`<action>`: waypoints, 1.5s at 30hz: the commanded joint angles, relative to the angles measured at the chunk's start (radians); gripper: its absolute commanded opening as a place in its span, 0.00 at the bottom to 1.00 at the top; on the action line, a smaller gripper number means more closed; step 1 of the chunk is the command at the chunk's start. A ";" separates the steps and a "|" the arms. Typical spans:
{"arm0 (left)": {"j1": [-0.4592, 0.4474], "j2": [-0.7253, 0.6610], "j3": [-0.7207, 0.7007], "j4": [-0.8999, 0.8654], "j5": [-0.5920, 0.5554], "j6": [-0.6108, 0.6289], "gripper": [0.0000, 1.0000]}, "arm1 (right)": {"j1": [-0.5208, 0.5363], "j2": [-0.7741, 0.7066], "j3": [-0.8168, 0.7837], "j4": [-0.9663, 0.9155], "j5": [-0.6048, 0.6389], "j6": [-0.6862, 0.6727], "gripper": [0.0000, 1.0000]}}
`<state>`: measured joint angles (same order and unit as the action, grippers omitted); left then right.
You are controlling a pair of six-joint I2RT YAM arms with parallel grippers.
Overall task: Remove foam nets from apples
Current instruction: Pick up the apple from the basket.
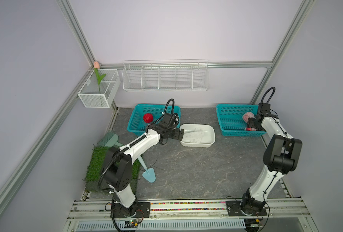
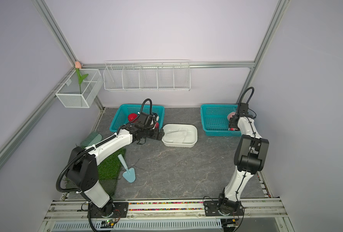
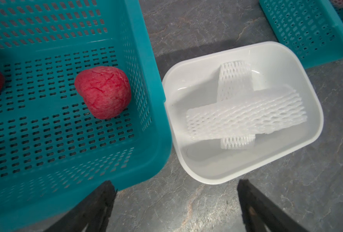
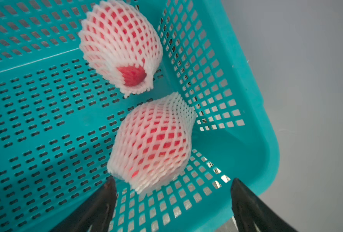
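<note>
I've got the left tool [image 3: 175,183] spread wide and empty over the worktop [image 1: 186,170], where the left teal basket [image 3: 146,60] meets the white tub [image 3: 202,166]. That basket holds a streaky pink apple [image 3: 104,92] and a deep red apple [image 1: 148,118], both bare. Two empty foam nets [image 3: 244,116] lie crossed in the tub. The right tool [image 4: 173,180] is wide too (nothing gripped), right by the nearer of two netted apples [image 4: 152,140] in the right teal basket [image 4: 246,100].

Baskets [image 3: 146,60] teal, slotted holes. Tub [image 3: 311,104] plain white. Nets [image 3: 246,114] white, diamond mesh; netted apples [image 4: 150,140] show red through. Bare apple [image 3: 104,92] pinkish-red, streaked; other apple [image 1: 148,118] deep red. Tabletop [image 1: 196,170] grey, veined. Turf [image 1: 94,164] green.
</note>
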<state>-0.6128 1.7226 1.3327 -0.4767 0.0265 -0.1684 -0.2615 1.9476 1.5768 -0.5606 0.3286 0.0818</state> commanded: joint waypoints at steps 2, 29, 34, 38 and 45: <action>-0.002 0.012 0.039 0.002 0.016 0.020 0.97 | -0.014 0.053 0.044 -0.029 -0.002 0.096 0.89; -0.001 0.112 0.116 -0.011 0.042 0.027 0.97 | -0.045 0.238 0.200 -0.083 -0.315 0.154 0.96; -0.001 0.112 0.115 -0.011 0.041 0.032 0.97 | -0.044 0.195 0.156 -0.055 -0.323 0.128 0.94; -0.001 0.108 0.114 -0.011 0.045 0.031 0.97 | -0.045 0.149 0.120 -0.039 -0.312 0.105 0.89; -0.001 0.090 0.100 -0.008 0.047 0.030 0.96 | -0.044 0.110 0.088 -0.030 -0.313 0.085 0.77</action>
<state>-0.6128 1.8236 1.4216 -0.4835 0.0616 -0.1455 -0.3035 2.1059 1.6829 -0.5869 0.0349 0.1822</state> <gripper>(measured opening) 0.961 0.788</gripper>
